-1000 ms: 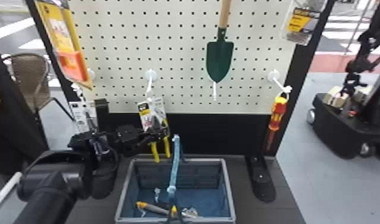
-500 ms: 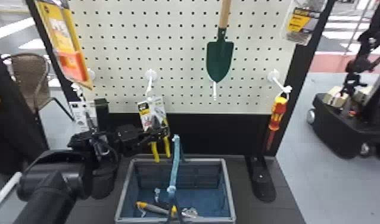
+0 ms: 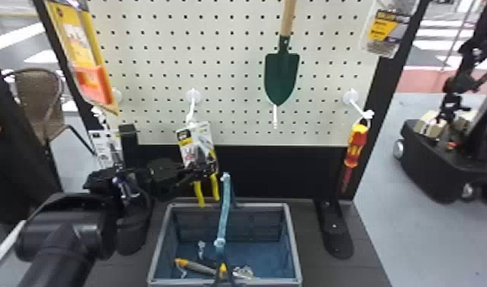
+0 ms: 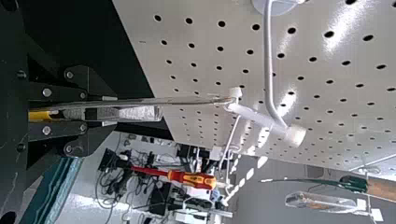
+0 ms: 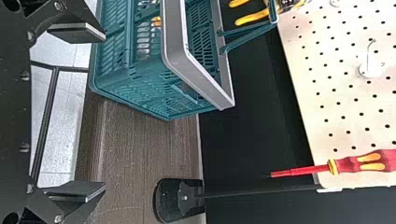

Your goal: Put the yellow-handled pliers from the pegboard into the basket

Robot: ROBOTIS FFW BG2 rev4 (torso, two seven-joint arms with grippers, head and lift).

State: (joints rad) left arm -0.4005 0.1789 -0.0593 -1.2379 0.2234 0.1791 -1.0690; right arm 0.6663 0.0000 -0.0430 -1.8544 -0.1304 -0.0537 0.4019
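Barely any change: black left hand (image 4: 109, 111) stays pinching the yellow-handled metal pliers (image 3: 199, 194) left of centre in head view, near white wire hook (image 3: 192, 109), so unhooking likely remains before teal-and-grey plastic basket (image 3: 254, 205), bottom centre; black right hand (image 5: 100, 112) spread.

In the head view the left arm (image 3: 63, 229) stood to the left of the basket (image 3: 293, 244), bent, its wrist (image 3: 109, 181) turned so that the left gripper (image 3: 205, 168) pointed rightward and sat higher than the basket's far rim. That gripper's two flat fingers (image 4: 93, 140) were closed in, nearly parallel and with a slim gap between them. The right gripper (image 5: 100, 112) was near the basket, empty, its fingers (image 5: 77, 32) spread wide, though how far off it hung was hard to judge from its own wrist view.
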